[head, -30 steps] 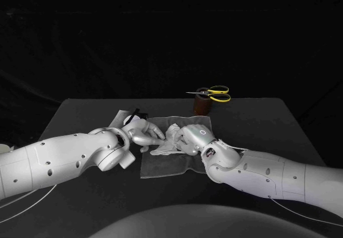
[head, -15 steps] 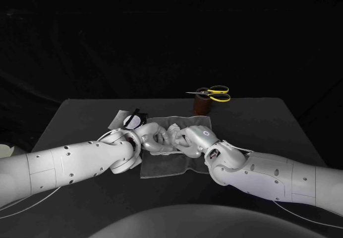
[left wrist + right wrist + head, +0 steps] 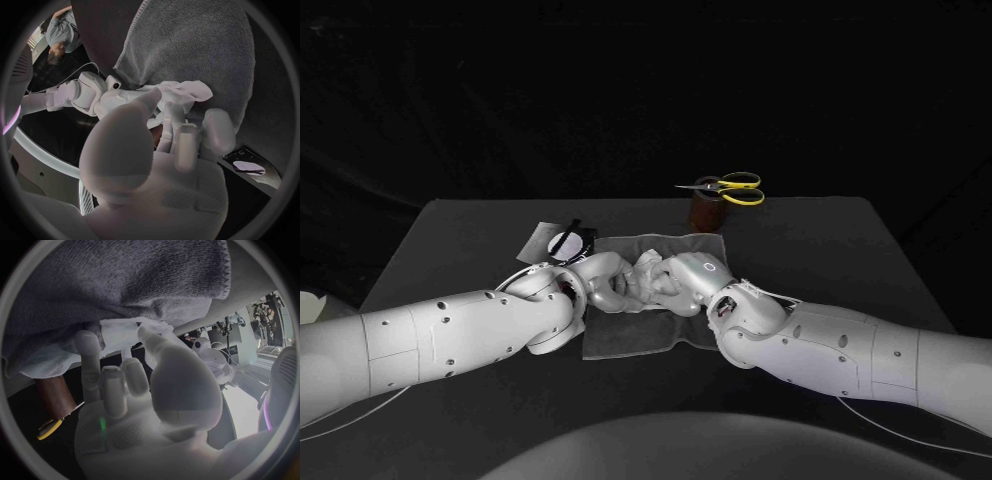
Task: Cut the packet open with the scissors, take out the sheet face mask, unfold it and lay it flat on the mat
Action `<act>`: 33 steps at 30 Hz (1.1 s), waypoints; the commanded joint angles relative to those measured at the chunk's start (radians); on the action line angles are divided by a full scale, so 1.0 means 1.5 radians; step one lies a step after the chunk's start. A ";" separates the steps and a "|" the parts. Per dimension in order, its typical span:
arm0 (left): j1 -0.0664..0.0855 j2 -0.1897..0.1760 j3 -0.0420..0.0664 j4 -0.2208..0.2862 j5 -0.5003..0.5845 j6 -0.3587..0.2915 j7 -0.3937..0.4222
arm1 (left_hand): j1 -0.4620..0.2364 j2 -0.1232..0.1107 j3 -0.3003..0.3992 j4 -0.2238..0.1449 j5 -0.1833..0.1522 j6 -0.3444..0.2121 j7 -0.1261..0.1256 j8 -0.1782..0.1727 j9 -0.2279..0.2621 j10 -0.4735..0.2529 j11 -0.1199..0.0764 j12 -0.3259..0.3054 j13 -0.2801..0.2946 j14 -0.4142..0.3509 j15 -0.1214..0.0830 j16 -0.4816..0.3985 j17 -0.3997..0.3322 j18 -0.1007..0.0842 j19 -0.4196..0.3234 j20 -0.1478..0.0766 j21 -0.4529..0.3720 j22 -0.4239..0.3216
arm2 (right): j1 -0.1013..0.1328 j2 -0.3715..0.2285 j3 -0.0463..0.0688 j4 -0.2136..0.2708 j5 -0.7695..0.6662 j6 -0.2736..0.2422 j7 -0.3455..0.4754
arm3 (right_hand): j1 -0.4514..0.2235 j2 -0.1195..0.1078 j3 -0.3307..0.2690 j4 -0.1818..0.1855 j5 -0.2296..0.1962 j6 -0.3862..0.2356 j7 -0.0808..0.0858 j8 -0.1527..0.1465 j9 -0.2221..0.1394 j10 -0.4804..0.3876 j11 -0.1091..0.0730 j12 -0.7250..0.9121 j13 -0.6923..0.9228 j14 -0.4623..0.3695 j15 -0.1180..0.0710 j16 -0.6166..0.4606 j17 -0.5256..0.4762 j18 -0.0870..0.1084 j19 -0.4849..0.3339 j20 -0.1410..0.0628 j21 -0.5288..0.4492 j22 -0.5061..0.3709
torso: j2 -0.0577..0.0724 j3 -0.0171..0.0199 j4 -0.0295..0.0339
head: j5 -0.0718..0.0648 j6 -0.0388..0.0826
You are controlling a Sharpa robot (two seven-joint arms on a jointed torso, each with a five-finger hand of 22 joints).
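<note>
The white sheet mask [image 3: 640,291] is a crumpled bundle held over the grey mat [image 3: 640,338], between my two hands. My left hand [image 3: 602,279] grips it from the left and my right hand [image 3: 679,279] from the right, fingers nearly meeting. In the left wrist view the left hand [image 3: 156,150] has its thumb and fingers on the mask [image 3: 182,96], with the mat [image 3: 200,45] beyond. In the right wrist view the right hand [image 3: 131,390] pinches the mask [image 3: 122,333] above the mat [image 3: 125,280]. The cut packet [image 3: 558,240] lies at the mat's far left corner.
Yellow-handled scissors [image 3: 733,188] stand in a brown holder [image 3: 708,211] behind the mat; the right wrist view catches the scissors [image 3: 49,428] and the holder [image 3: 54,390]. The packet [image 3: 249,168] also lies beside the mat in the left wrist view. Bare black table [image 3: 848,250] surrounds the mat.
My left hand has moved right, closing in against the right hand around the mask. The right hand has barely shifted. The mask bundle is now more hidden between the hands.
</note>
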 commanded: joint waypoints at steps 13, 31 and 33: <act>-0.001 0.001 0.001 0.006 -0.009 -0.021 0.002 | 0.021 0.005 0.017 -0.004 -0.001 -0.004 0.007 -0.013 -0.006 0.009 0.003 0.012 0.018 0.020 0.003 0.005 0.060 -0.006 0.005 0.002 0.008 0.006 | -0.002 0.020 0.000 -0.023 -0.009 0.011 0.023 | 0.019 0.016 -0.020 0.003 -0.004 0.069 -0.014 0.013 -0.012 0.012 -0.011 0.014 0.063 0.057 -0.005 0.003 0.142 0.010 0.007 -0.003 0.012 0.038 | 0.002 0.0001 0.0017 | 0.003 0.000; -0.001 0.001 0.001 0.008 -0.002 -0.022 0.008 | 0.025 0.007 0.025 -0.004 -0.001 -0.001 0.009 -0.016 -0.008 0.018 0.004 0.021 0.037 0.022 0.004 0.006 0.063 -0.006 0.004 0.004 0.008 0.006 | -0.003 0.018 -0.001 -0.027 -0.027 -0.002 0.025 | 0.078 0.098 0.030 -0.012 -0.005 0.138 -0.042 0.039 -0.017 0.021 -0.035 0.032 0.073 0.064 -0.025 0.011 0.157 0.005 0.021 -0.020 0.051 0.049 | 0.001 -0.0005 0.0011 | 0.003 0.000; -0.001 0.000 0.001 0.008 0.000 -0.021 0.009 | 0.025 0.008 0.026 -0.003 -0.001 0.000 0.009 -0.016 -0.009 0.018 0.004 0.022 0.038 0.021 0.004 0.006 0.062 -0.005 0.004 0.004 0.008 0.006 | -0.003 0.017 -0.001 -0.027 -0.027 -0.008 0.030 | 0.074 0.106 0.034 -0.009 -0.005 0.138 -0.043 0.043 -0.015 0.025 -0.035 0.043 0.079 0.066 -0.026 0.014 0.162 0.003 0.025 -0.021 0.064 0.052 | 0.001 -0.0006 0.0014 | 0.003 0.000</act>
